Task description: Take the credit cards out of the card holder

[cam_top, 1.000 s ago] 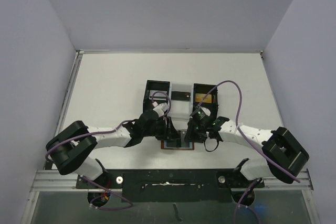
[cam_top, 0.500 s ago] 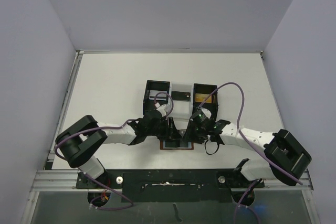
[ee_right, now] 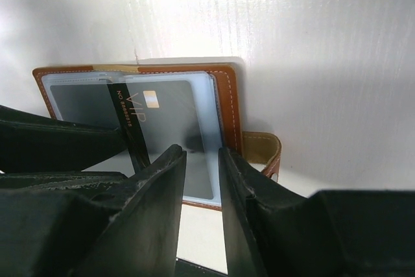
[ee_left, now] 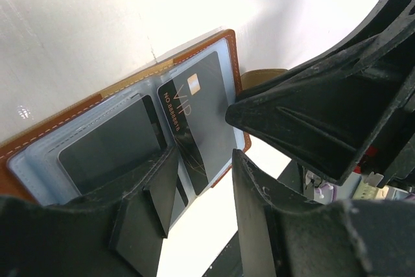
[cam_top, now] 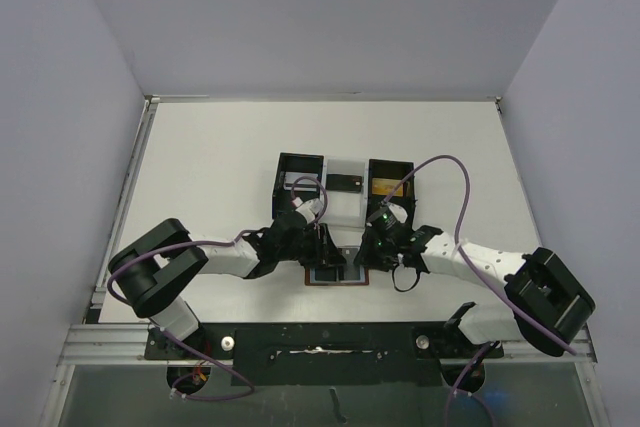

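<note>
Presently card holder pockets two dark cards; left tool, right tool slightly spread.

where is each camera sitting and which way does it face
Top external: above and behind the robot, looking down on the table; left gripper and right gripper are over the card holder.
Left wrist: on the left arm, looking down past its fingers at the open card holder.
Right wrist: likewise, from the right arm.
Both wrist views share the VIP card; each shows the other gripper.
</note>
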Robot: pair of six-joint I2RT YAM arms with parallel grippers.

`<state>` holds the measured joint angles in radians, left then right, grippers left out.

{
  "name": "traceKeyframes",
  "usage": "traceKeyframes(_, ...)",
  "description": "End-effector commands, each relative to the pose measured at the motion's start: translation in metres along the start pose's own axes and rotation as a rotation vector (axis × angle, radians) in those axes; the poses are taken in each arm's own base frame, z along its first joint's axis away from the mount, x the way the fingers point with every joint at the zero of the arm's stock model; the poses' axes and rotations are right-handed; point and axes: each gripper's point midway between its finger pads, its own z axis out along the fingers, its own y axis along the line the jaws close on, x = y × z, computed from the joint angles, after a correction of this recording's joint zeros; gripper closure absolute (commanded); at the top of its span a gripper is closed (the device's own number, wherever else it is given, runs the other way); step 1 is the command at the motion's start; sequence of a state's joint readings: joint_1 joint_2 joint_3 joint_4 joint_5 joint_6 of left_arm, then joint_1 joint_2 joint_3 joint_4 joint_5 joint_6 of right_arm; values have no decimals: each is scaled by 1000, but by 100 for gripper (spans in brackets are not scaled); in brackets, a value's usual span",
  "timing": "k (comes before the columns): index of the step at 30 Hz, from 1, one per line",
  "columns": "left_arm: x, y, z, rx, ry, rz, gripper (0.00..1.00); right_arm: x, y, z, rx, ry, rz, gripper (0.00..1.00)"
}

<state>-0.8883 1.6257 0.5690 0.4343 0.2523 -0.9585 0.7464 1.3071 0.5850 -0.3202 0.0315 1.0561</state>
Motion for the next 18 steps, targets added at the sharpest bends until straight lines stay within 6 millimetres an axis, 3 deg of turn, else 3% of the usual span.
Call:
traceKeyframes(1,6,16,-2,-52,7,-3,62,-8,4,2,-8,-18,-20,72)
traceKeyframes(7,5,16,-2,-47,0,-18,64,7,0,11,-29,30,0,79)
traceKeyframes(18,1,11,-7,-5,-48,-70,68,11,2,11,-58,38,5,88)
